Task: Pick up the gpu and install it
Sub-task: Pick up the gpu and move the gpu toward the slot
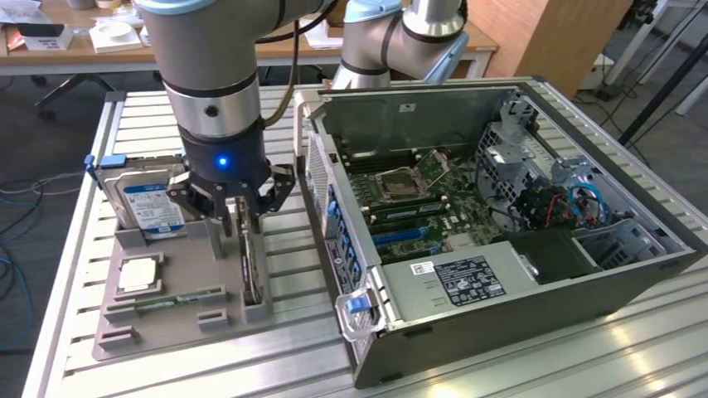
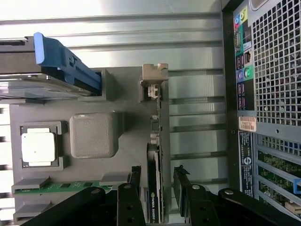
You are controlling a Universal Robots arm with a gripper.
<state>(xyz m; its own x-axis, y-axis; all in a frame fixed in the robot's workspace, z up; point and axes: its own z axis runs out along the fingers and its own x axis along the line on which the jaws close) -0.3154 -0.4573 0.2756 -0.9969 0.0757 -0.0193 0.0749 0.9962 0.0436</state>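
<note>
Working the pickup step, the gripper is hovering with fingers spread astride the gpu, which is standing on edge in the grey holder at nine o'clock of the open computer case, so closing is probably calling for a square, centred pinch.

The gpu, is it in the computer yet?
Not yet. Nothing looks done: the gpu stands on edge in the grey holder. In hand: the open gripper straddles it, not gripping. Left: lifting it and fitting it inside the open computer case.
</note>
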